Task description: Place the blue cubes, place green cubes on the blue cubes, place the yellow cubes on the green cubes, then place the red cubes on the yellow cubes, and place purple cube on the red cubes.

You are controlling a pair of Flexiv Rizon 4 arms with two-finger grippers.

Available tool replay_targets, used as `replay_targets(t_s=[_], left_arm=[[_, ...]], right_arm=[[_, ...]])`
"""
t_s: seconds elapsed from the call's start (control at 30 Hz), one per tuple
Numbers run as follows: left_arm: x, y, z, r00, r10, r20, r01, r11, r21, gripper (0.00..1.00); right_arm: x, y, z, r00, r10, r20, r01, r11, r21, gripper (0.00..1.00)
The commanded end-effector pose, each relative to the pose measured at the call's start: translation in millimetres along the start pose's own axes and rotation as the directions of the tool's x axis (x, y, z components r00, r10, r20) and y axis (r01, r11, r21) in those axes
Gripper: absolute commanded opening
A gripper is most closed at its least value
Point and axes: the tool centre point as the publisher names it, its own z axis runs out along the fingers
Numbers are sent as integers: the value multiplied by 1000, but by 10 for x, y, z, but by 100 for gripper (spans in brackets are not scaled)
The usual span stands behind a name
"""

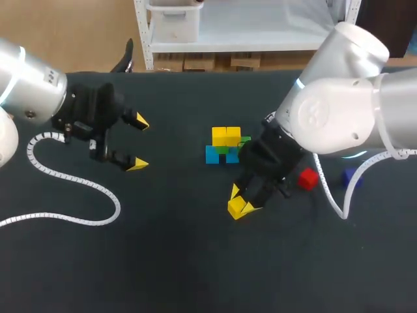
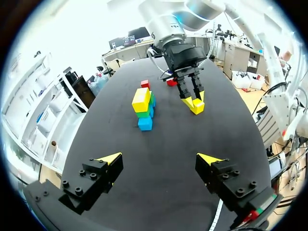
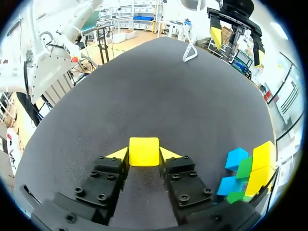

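Observation:
A small stack stands mid-table: blue cubes at the base, green cubes on them, yellow cubes on top. My right gripper is low at the table in front of the stack, shut on a loose yellow cube whose sides both fingers touch. The stack is beside that gripper. A red cube and a purple cube lie to the right, partly behind my right arm. My left gripper hovers open and holds nothing at the far left, well away from the stack.
A white coiled cable from my left arm lies across the table's left side. In the left wrist view a red cube shows just beyond the stack and another behind my right gripper.

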Motion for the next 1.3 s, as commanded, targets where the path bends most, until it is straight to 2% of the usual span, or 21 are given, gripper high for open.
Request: replay_targets(t_s=[0.03, 0.17, 0.3, 0.43, 0.57, 0.73, 0.83, 1.03, 1.3], left_arm=[[10, -5, -1, 1000, 2, 4, -2, 1000, -2, 100], [10, -5, -1, 1000, 2, 4, -2, 1000, -2, 100], [10, -5, -1, 1000, 2, 4, -2, 1000, -2, 100], [10, -5, -1, 1000, 2, 4, -2, 1000, -2, 100], [10, -5, -1, 1000, 2, 4, -2, 1000, -2, 100], [10, -5, -1, 1000, 2, 4, -2, 1000, -2, 100], [10, -5, -1, 1000, 2, 4, -2, 1000, -2, 100], [10, -5, -1, 1000, 2, 4, -2, 1000, -2, 100], [10, -5, -1, 1000, 2, 4, -2, 1000, -2, 100]], right_arm=[[13, -8, -26, 1000, 6, -2, -6, 1000, 2, 0], [-5, 3, -86, 1000, 26, 0, -26, 999, 19, 0], [-44, 28, -205, 994, 97, 46, -99, 994, 44, 0], [-76, 72, -410, 977, 190, 99, -200, 974, 107, 0], [-46, 117, -640, 945, 294, 143, -317, 931, 179, 0], [16, 152, -846, 914, 392, 106, -406, 878, 254, 0], [68, 146, -947, 890, 442, 110, -453, 839, 301, 0], [134, 32, -1133, 871, 481, 103, -483, 798, 359, 0], [275, -301, -1335, 883, 464, 64, -451, 804, 389, 0]])
